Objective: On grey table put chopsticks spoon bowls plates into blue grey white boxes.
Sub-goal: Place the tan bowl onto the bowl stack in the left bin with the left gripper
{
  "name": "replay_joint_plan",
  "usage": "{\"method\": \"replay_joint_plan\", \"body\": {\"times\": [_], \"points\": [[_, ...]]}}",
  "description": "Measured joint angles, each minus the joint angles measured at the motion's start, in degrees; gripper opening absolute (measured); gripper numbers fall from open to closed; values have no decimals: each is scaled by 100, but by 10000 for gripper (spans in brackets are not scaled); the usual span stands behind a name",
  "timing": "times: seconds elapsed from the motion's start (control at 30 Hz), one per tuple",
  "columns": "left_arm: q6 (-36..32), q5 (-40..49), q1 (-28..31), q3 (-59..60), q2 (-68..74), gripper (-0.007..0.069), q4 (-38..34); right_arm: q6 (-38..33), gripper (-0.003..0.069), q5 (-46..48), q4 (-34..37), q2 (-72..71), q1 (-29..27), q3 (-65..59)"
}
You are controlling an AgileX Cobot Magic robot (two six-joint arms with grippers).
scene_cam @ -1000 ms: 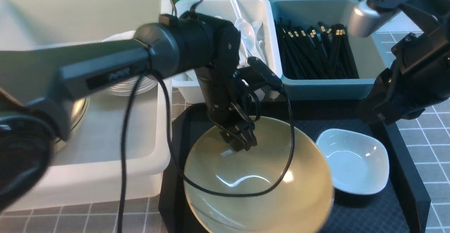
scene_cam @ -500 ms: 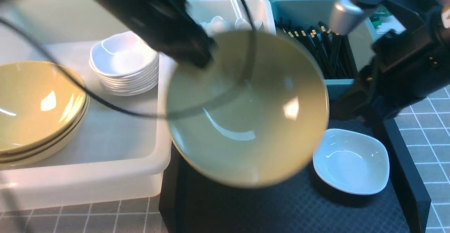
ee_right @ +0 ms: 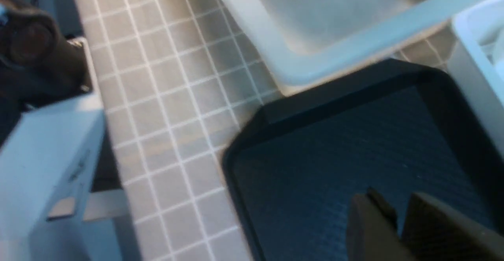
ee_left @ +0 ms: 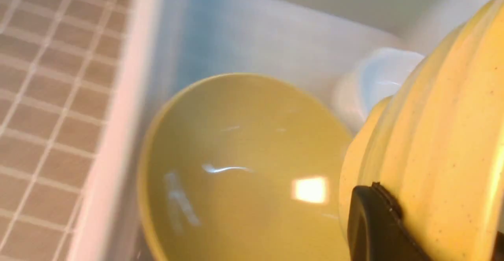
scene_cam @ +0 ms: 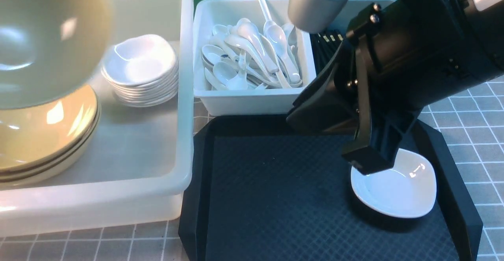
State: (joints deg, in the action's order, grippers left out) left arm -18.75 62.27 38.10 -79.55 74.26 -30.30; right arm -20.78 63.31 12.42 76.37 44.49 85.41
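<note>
My left gripper (ee_left: 429, 221) is shut on the rim of a yellow bowl (ee_left: 441, 135); one black finger (ee_left: 374, 221) presses its outer wall. The held bowl (scene_cam: 43, 36) hangs tilted above the stack of yellow bowls (scene_cam: 43, 135) in the large white box (scene_cam: 185, 95); the gripper itself is hidden in the front view. My right gripper (scene_cam: 368, 162) is slightly open and empty, its tip hiding part of a small white bowl (scene_cam: 401, 192) on the black tray (scene_cam: 275, 198). In the right wrist view the right gripper (ee_right: 397, 206) hovers over the tray (ee_right: 354, 166).
A stack of small white bowls (scene_cam: 139, 70) stands in the large white box beside the yellow stack. A white box (scene_cam: 252, 103) behind the tray holds white spoons (scene_cam: 252, 56). Black chopsticks (scene_cam: 325, 52) show partly behind my right arm; their blue box is hidden.
My left arm lifted the yellow bowl off the tray and carried it left, over the large white box. My right arm swung left and up.
</note>
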Motion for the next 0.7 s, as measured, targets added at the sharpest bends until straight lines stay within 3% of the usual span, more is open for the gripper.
{"method": "replay_joint_plan", "body": {"times": [0.3,0.47,0.7], "points": [[0,-1321,203,1332,550,11,110,0,168,43,-380,5,5,0],[-33,-1611,203,1436,859,68,233,-6,171,24,-385,5,6,0],[-184,-1638,203,1436,912,354,522,-121,171,-9,-392,5,6,0]]}}
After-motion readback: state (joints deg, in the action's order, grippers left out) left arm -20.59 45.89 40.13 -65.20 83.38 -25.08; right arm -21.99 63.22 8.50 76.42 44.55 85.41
